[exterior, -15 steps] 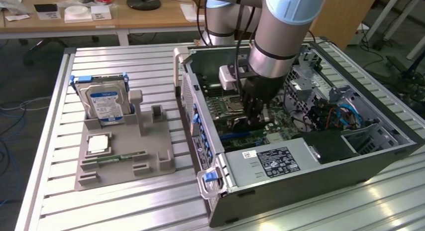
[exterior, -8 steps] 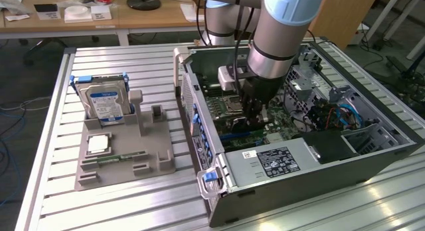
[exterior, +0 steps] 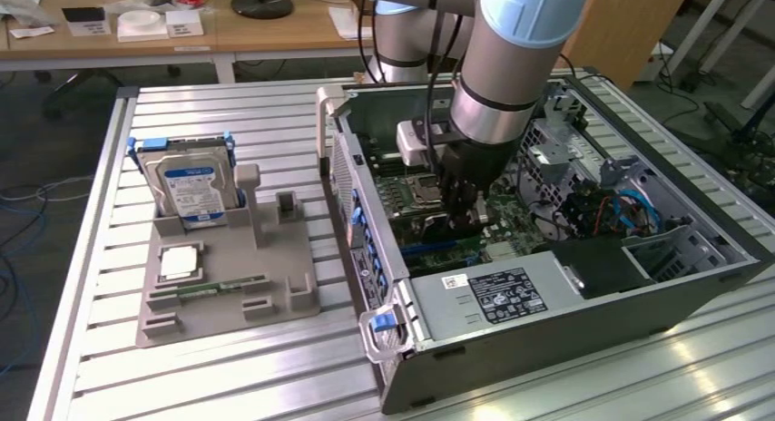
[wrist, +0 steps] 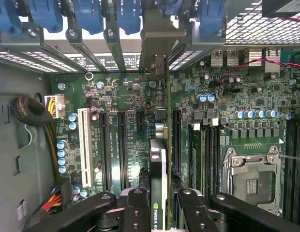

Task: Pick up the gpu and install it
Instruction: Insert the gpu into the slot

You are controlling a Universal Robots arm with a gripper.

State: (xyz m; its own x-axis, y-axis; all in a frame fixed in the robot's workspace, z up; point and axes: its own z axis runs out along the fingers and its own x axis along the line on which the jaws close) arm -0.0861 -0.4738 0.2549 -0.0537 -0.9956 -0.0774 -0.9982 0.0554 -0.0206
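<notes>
A slatted metal table (exterior: 242, 112) stands before wooden desks (exterior: 242, 31) and carries an open computer case (exterior: 582, 330). Inside it, the pincer (exterior: 463, 226) is partly closed, clamping the gpu (wrist: 157, 164) edge-on between its fingers (wrist: 138, 203), seemingly right over a motherboard (wrist: 121, 96) slot.

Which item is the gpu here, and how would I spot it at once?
Look inside the open dark-grey metal computer case, at its green motherboard. Over the long black slots, the black metal hand clamps the gpu, a thin flat card seen edge-on. Unlike the soldered parts around it, it stands on edge and bears an NVIDIA label.
</notes>
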